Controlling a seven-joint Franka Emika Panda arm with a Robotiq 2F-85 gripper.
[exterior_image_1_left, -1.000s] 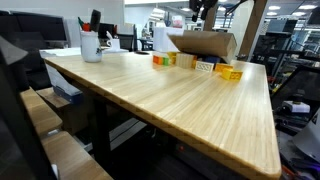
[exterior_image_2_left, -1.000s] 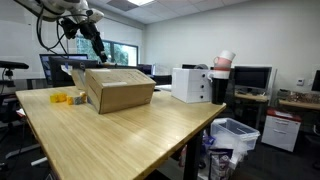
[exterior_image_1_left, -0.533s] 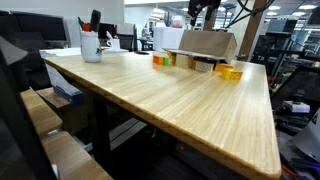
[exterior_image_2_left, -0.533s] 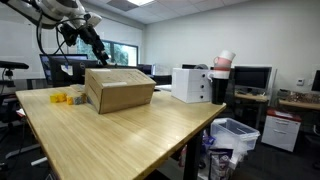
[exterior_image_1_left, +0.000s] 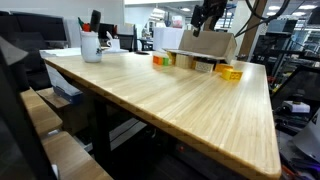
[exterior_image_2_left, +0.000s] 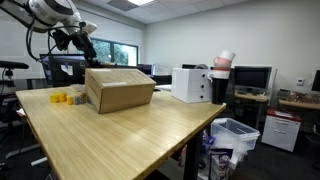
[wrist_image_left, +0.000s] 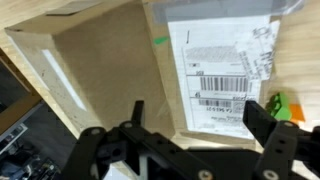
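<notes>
No clear space is seen between the gripper and the box in either exterior view, but the gripper is held in the air above the box, a little toward its back edge, and the box is not touched by it. The jaws are spread wide, and nothing is pinched between them. In the wrist view the gripper is shown with its two dark fingers well apart, and the top of the box is looked at from above. A white label with printed lines and a barcode is stuck on this top. The box is made of brown cardboard, it is closed, and it stands tilted on the wooden table, near the far end of it in an exterior view. Some yellow blocks are placed just beside the box, close to the table edge, and they are seen also in an exterior view at the side of the box. A small green piece is visible beside the box in the wrist view. A white cup filled with pens is placed well apart from the box, at a far corner of the table.
</notes>
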